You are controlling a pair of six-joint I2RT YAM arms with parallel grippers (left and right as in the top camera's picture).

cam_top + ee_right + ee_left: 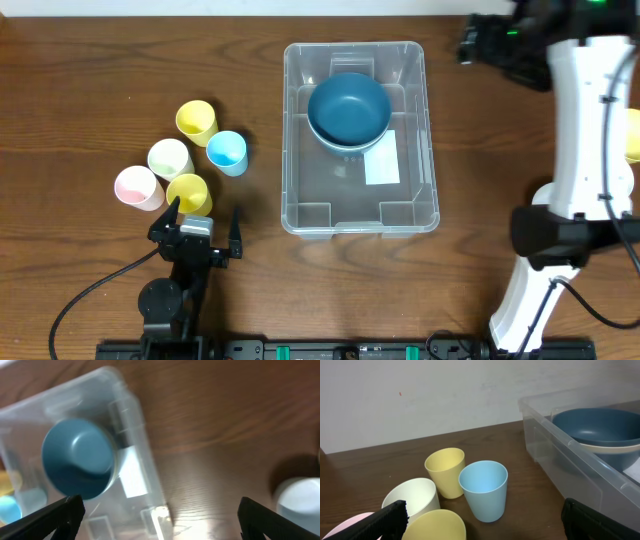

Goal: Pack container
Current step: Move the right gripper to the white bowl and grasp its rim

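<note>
The clear plastic container point(432, 150) stands at the table's centre, with a white label point(381, 160) on its base. A dark blue bowl point(348, 108) sits in its far half, stacked on a paler-rimmed bowl. My left gripper point(195, 228) is open and empty, low at the front left, just in front of a yellow cup point(189, 192). In the left wrist view the container point(555, 435) and the bowl point(600, 425) are at the right. My right gripper point(500, 45) is open and empty, high at the back right. Its view is blurred but shows the container point(145, 460) and the bowl point(77, 457) below.
Several cups stand left of the container: another yellow cup point(196, 120), a blue cup point(227, 152), a white cup point(169, 158) and a pink cup point(137, 187). A yellow object point(633, 135) lies at the right edge. A pale round object point(300, 497) shows in the right wrist view.
</note>
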